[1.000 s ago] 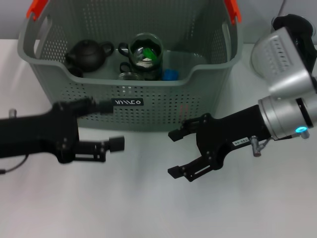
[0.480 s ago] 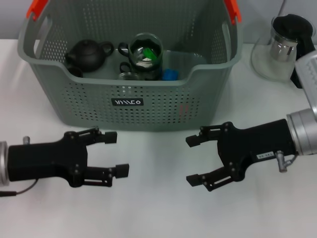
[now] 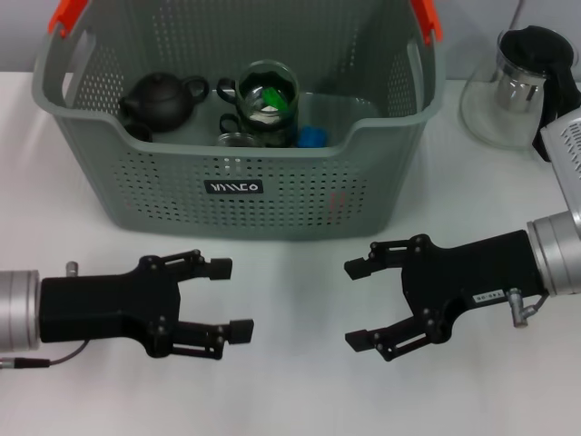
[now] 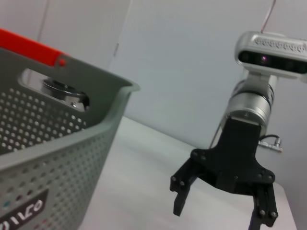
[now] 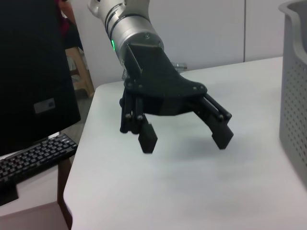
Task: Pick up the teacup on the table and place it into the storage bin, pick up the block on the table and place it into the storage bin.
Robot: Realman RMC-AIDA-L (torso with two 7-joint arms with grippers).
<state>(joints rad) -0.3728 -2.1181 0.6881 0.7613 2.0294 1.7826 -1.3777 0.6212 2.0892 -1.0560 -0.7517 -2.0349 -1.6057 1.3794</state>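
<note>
Storage bin (image 3: 272,195): grey-green perforated basket, orange handle pieces at both upper corners, black label with white lettering on its front wall; stands on the white table (image 3: 290,400).

Contents of the bin: a dark teapot (image 3: 163,98) toward the left side; a glass cup (image 3: 266,98) with green inside near the middle; a small round glass item beside the cup, hard to identify; a blue block (image 3: 312,137) just right of the cup, low against the front wall.

Left gripper (image 3: 229,300): in front of the bin, below its label, above bare table, jaws spread wide, holding nothing.

Right gripper (image 3: 357,304): in front of the bin's right half, facing the left gripper, jaws likewise wide and empty.

Glass pitcher (image 3: 513,91) with black lid: on the table, right of the bin, apart from it.
</note>
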